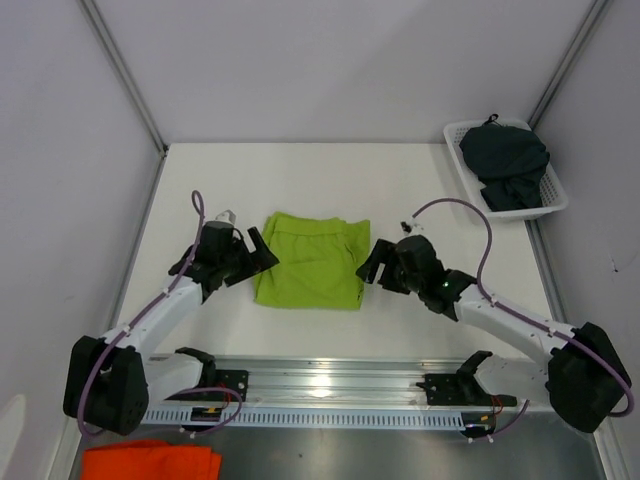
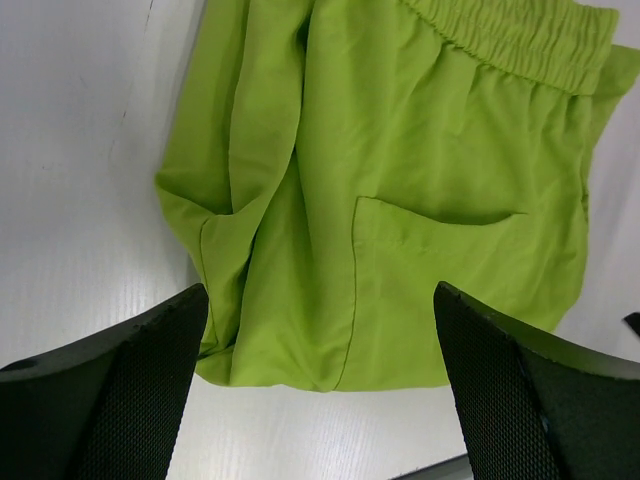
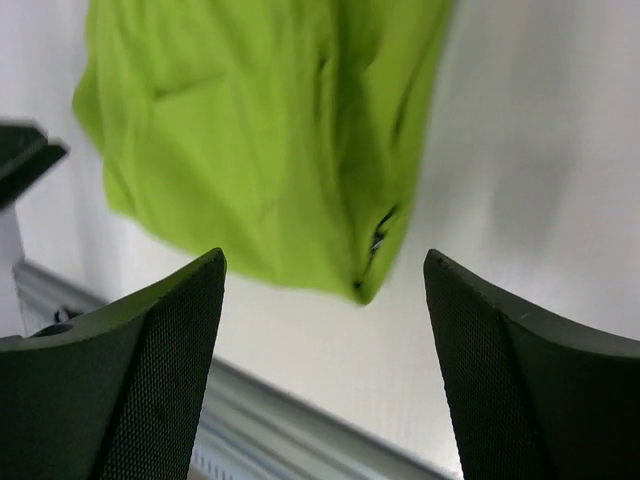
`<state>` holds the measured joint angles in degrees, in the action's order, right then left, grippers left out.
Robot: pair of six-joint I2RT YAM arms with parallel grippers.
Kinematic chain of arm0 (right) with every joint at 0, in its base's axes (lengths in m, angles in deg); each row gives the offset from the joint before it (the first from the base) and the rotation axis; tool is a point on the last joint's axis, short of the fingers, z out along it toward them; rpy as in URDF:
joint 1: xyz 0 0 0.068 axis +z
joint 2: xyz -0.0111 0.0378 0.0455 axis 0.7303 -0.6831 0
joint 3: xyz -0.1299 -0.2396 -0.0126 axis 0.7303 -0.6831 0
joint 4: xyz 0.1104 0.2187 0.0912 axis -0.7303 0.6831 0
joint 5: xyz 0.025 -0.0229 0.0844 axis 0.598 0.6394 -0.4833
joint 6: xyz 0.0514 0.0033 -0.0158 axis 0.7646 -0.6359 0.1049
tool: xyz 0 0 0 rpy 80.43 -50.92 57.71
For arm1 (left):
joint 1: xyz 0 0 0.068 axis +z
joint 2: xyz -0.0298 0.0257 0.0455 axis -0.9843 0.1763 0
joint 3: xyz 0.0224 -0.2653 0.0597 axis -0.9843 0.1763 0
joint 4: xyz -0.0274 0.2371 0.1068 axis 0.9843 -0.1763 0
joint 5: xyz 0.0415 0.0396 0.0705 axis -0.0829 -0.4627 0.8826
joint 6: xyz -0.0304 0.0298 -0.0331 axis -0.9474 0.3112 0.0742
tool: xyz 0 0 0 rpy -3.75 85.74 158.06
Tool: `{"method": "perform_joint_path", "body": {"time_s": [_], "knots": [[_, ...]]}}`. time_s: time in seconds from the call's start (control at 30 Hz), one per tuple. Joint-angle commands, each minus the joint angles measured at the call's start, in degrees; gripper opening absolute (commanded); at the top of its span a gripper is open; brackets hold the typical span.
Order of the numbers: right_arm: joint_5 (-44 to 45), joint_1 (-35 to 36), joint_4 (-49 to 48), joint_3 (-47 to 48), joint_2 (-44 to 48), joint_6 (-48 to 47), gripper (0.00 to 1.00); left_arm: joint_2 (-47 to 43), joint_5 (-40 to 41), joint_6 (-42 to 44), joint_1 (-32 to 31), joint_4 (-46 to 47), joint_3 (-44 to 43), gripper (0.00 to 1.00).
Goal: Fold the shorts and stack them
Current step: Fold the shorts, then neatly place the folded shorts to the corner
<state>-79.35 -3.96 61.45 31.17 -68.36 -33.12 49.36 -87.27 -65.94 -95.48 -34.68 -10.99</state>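
Green shorts [image 1: 312, 260] lie folded mid-table, left gripper [image 1: 263, 250] and right gripper [image 1: 366, 262] flanking them, both wide open, empty. Dark shorts [image 1: 505, 160] sit in the far-right basket [image 1: 555, 197]; gripping the green pair seems next.

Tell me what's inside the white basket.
The white basket holds the dark shorts, crumpled in a heap. Anything beneath them is hidden; the fabric covers the basket's floor.
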Motion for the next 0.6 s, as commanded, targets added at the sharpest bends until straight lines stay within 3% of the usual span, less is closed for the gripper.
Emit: {"method": "perform_joint_path", "body": {"time_s": [0.0,0.17,0.3,0.57], "knots": [[-3.1,-6.0,5.7,3.9,-1.2,-7.4,0.81,2.3,0.5,1.1,-0.3,1.1,-2.0,0.95],[-10.3,-7.6,4.5,9.2,-12.5,-12.3,0.81,7.2,3.8,1.9,-0.1,1.2,-4.0,0.95],[-15.9,-8.3,-2.1,11.1,-19.7,-12.2,0.81,8.3,2.8,1.1,-0.1,2.2,-5.0,0.95],[-13.8,-9.3,-7.2,15.4,-30.3,-8.7,0.81,7.7,5.3,1.7,-0.2,0.1,-6.4,0.95]]}}
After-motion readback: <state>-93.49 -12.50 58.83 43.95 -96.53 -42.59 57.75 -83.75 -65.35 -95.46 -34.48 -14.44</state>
